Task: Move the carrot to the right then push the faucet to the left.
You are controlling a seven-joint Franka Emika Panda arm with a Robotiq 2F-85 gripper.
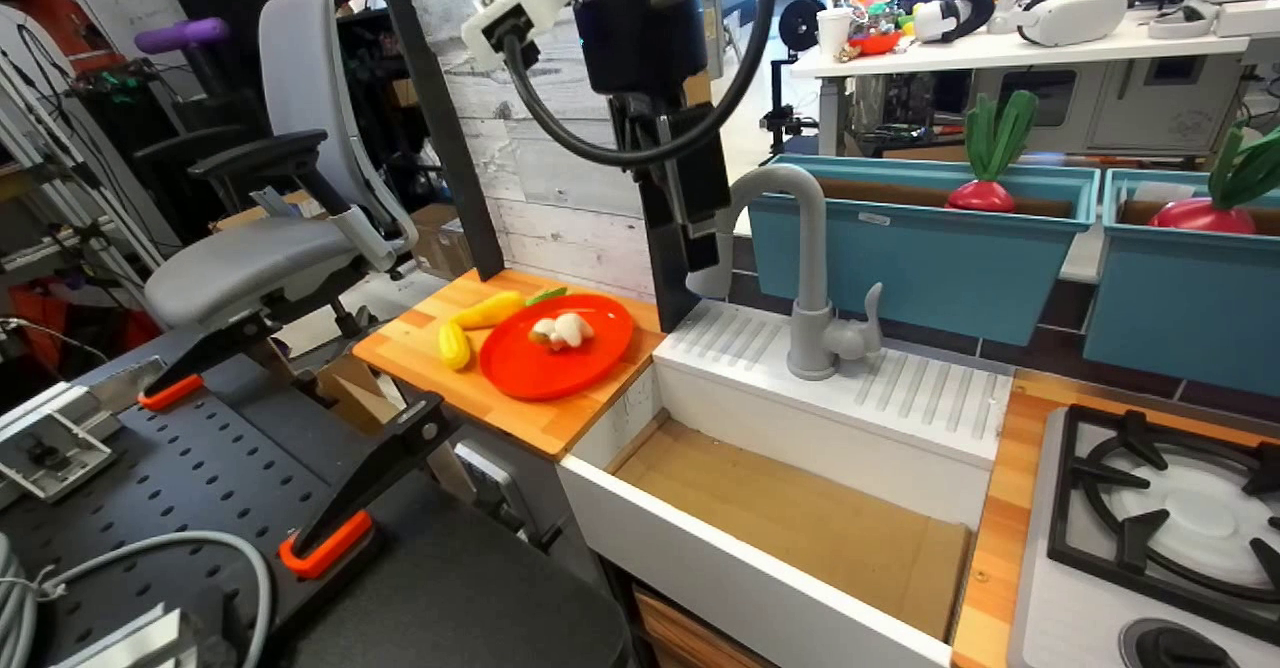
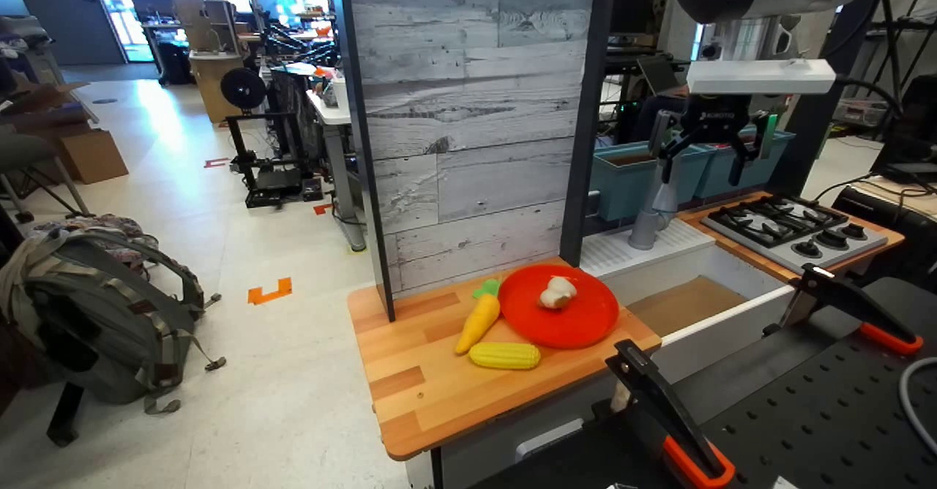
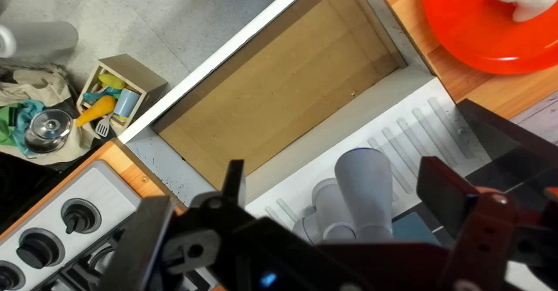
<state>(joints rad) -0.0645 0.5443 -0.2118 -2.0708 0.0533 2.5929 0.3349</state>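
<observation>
Tapered carrot point(image 2: 480, 319); matte arched faucet point(image 1: 813, 248) near spread jaws

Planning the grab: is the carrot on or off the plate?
Off: in both exterior views, the carrot lies on the wooden counter, beside the red plate.

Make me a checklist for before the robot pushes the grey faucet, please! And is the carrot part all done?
1. Tool open: ok, its fingers stand well apart.
2. Spout lined up: ok in the wrist view, where it shows between the fingers.
3. Tool touching the faucet: cannot tell; neither contact nor a gap shows clearly.
4. Carrot out of the way: ok, I think; it lies on the wooden counter beside the red plate.
5. Carrot part done: cannot tell; its starting place isn't shown.
</observation>
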